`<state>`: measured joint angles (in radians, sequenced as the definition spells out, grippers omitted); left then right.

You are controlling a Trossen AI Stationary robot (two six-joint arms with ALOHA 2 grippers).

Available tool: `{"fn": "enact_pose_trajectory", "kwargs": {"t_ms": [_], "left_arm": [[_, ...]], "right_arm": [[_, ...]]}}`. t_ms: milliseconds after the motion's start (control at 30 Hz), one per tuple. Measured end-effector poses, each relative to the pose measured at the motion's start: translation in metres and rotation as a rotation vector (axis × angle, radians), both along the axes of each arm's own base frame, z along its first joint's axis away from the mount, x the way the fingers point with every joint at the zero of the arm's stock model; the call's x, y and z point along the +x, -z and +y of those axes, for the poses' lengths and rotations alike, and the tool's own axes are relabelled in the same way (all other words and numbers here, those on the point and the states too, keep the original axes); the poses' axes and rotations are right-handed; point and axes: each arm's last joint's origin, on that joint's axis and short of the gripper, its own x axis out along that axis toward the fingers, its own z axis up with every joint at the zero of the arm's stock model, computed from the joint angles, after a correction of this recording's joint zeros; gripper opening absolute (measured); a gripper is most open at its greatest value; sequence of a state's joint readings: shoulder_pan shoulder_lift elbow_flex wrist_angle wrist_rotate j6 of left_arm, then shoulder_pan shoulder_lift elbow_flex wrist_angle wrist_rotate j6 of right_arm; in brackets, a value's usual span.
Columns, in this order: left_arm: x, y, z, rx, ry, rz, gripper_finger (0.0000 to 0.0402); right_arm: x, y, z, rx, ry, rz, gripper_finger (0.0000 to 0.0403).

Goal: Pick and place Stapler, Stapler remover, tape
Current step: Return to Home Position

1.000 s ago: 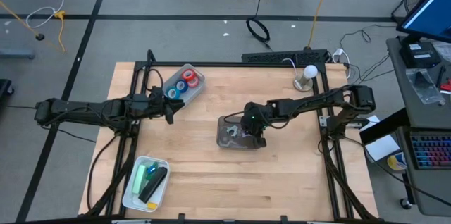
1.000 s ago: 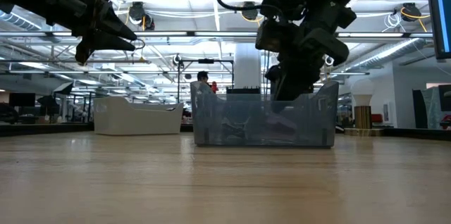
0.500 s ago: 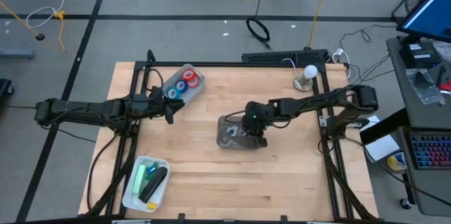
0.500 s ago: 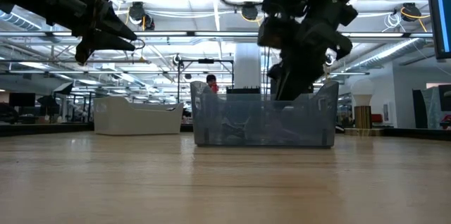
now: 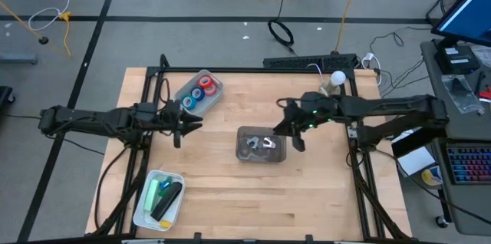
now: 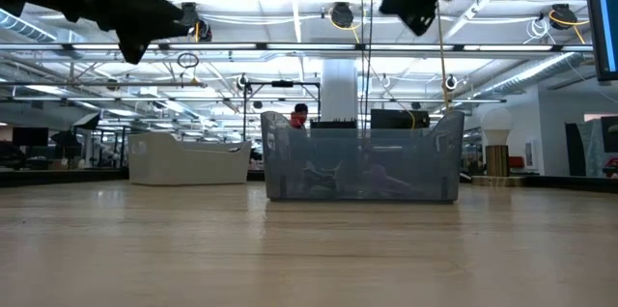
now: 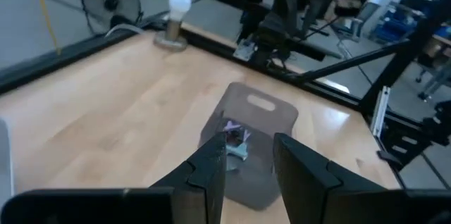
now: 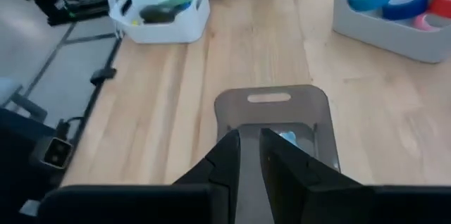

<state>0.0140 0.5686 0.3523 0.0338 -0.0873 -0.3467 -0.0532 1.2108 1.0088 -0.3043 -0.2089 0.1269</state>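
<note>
Pale wooden table [image 5: 322,198]; dark translucent plastic bin [image 5: 278,152] at its middle, taken as landmark; left gripper [image 5: 189,127] hangs left of the bin, fingers spread, empty; right gripper [image 5: 287,130] just off the bin's far right corner, fingers a narrow gap apart, empty; white tray [image 5: 218,84] beyond the bin's left holds blue and red tape rolls [image 5: 201,89]; purple staple remover [image 7: 235,137] lies inside the bin. Sorting looks done; homing step, I judge; next calls for folding both arms back, clear of the bin.
</note>
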Motion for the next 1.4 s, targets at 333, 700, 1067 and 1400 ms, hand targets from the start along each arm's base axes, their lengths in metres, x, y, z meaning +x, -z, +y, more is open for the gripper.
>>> {"fn": "enact_pose_trajectory", "kwargs": {"t_ms": [333,700,1067,1400], "left_arm": [[-0.012,0.000,-0.004,0.086,0.045,-0.022,0.0118],[-0.037,0.044,-0.005,0.079,0.041,-0.268,0.0118],[-0.045,0.060,-0.005,0.091,0.051,-0.241,0.0118],[-0.044,0.060,-0.005,0.089,0.051,-0.234,0.0118]], "right_arm": [[-0.057,0.006,0.001,-0.004,0.005,-0.012,0.0045],[-0.127,0.047,0.005,0.059,0.048,-0.219,0.0045],[-0.159,0.067,0.005,0.051,0.125,-0.468,0.0044],[-0.154,0.115,0.005,0.148,0.151,-0.544,0.0047]]}}
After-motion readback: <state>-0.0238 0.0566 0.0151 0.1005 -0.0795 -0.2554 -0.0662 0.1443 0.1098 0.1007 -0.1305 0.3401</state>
